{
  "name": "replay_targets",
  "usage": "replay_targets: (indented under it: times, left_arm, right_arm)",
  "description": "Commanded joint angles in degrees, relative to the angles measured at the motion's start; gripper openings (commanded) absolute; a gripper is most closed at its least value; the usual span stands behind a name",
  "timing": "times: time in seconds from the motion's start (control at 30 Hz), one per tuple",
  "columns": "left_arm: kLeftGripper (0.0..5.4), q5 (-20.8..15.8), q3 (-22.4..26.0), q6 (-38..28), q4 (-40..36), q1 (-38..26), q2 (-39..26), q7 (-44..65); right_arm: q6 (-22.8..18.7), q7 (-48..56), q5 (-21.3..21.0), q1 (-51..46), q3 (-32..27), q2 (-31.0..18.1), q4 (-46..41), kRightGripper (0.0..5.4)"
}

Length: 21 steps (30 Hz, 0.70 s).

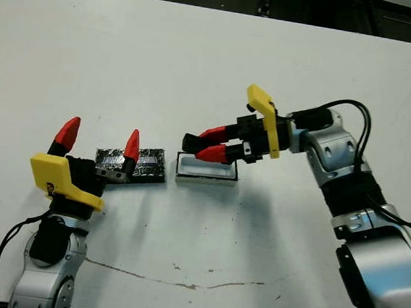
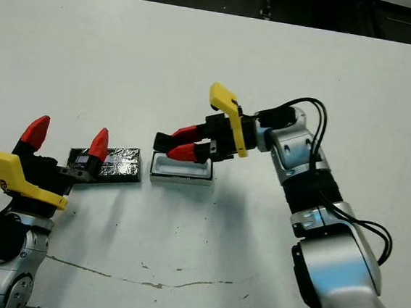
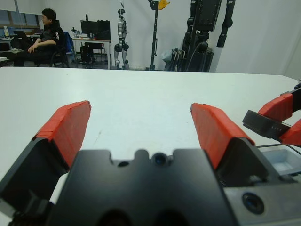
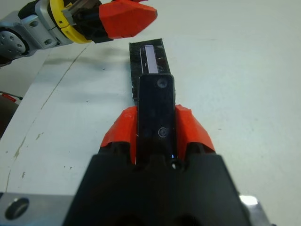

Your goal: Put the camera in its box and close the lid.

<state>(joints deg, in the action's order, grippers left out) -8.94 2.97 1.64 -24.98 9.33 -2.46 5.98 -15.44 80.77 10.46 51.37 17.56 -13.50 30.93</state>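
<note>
The camera (image 4: pixel 156 113) is clamped between the 2 red fingers of the right gripper (image 1: pixel 214 143), a narrow black bar whose free end sticks out past the fingertips. In the head views this puts it just left of the frame's centre, held off the table, with its free end over the left part of the box (image 1: pixel 206 169). The box sits on the white table (image 1: pixel 200 59) just below the centre of the frame, its white inside facing up and its long side running left to right; whether the camera touches it cannot be told.

To the left of the box, close beside it but apart, lies the lid (image 1: pixel 146 164), flat on the table with its crinkled shiny black face up. In the right wrist view a pale strip shows on it beyond the camera's end.

The left gripper (image 1: pixel 99 141) stands at the lower left of the frame with its 2 red fingers spread wide and holding nothing. One fingertip shows in front of the lid.

In the left wrist view, at the upper left beyond the table, a person (image 3: pixel 44 35) sits at a desk.
</note>
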Motion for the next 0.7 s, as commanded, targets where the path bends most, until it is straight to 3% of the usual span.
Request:
replay_targets:
  times: [0.03, 0.7]
  left_arm:
    - [5.4, 0.01, -0.05, 0.11, 0.31, 0.98, -0.26, 0.12]
    - [5.4, -0.21, -0.16, -0.76, 1.05, 1.28, -0.35, 0.73]
  right_arm:
    - [1.33, -0.13, -0.49, -0.07, 0.29, 0.4, 0.47, 1.65]
    - [7.81, -1.66, -3.51, -1.05, 0.1, 0.51, 6.67, 1.65]
